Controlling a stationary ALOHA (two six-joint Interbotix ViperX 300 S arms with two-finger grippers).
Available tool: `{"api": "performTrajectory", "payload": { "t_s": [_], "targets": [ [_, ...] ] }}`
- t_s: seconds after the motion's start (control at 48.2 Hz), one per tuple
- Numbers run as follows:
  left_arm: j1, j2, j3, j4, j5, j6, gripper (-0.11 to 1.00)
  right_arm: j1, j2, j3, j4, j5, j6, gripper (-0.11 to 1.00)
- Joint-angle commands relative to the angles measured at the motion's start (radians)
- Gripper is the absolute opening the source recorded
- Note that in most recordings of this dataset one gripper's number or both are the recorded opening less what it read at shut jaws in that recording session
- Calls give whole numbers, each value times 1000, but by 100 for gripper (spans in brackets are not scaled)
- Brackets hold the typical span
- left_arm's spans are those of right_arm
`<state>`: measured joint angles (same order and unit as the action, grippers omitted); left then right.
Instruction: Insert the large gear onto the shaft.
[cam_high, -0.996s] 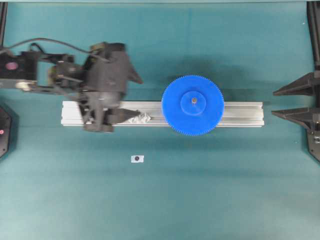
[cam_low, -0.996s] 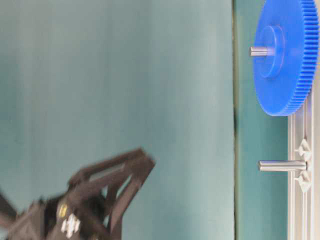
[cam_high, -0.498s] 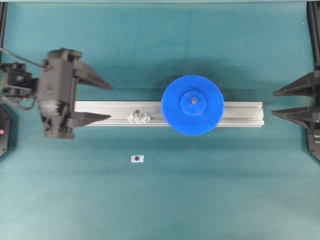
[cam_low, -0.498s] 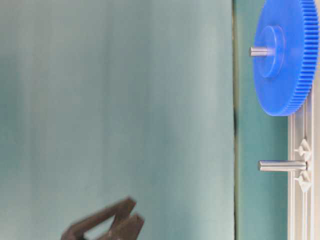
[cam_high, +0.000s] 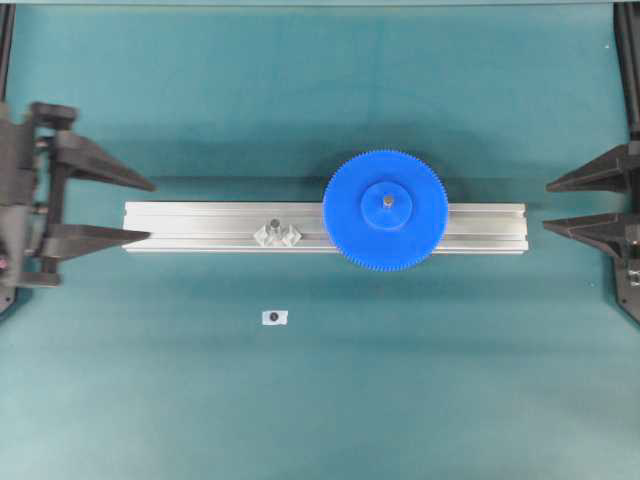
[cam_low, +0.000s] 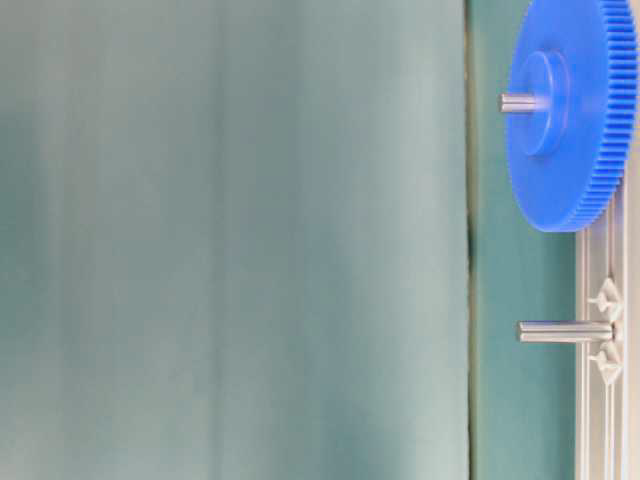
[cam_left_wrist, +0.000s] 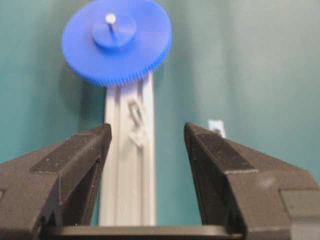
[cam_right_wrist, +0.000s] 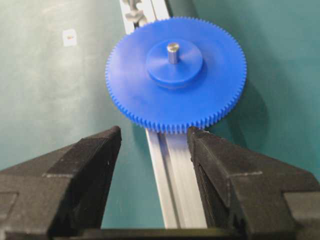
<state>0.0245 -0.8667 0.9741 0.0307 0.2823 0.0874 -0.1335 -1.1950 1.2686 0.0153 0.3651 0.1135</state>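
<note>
The large gear (cam_high: 385, 235) is a flat bright-blue toothed disc lying level on the aluminium rail (cam_high: 480, 228). The shaft (cam_high: 387, 201) stands in its hub hole with the silvery tip poking out above; it shows the same way in the right wrist view, gear (cam_right_wrist: 145, 95) and shaft (cam_right_wrist: 173, 52). My left gripper (cam_high: 150, 211) is open and empty at the rail's left end, well apart from the gear (cam_left_wrist: 95, 60). My right gripper (cam_high: 546, 206) is open and empty just beyond the rail's right end, its fingertips (cam_right_wrist: 200, 137) close to the gear's rim.
A second upright pin (cam_high: 275, 227) stands bare on a clear diamond-shaped mount on the rail left of the gear, also seen in the table-level view as a pin (cam_low: 560, 331). A small white sticker (cam_high: 274, 317) with a black dot lies on the teal mat in front of the rail.
The left arm has pulled back leftward from above the rail's left part to the table's left edge, leaving the table-level view, its jaws a little narrower. Gear and right arm are unmoved.
</note>
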Motion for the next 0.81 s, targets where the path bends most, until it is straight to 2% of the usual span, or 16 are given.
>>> {"api": "performTrajectory", "payload": {
  "t_s": [0.0, 0.519, 0.789],
  "targets": [
    [-6, -41, 18, 2, -14, -18, 61, -2, 2, -3, -2, -12, 11, 62],
    [-12, -242, 132, 3, -26, -5, 60, -2, -63, 17, -3, -6, 11, 62],
    [-12, -264, 167, 3, -26, -5, 60, -2, -63, 48, -3, -34, 14, 62]
  ]
}}
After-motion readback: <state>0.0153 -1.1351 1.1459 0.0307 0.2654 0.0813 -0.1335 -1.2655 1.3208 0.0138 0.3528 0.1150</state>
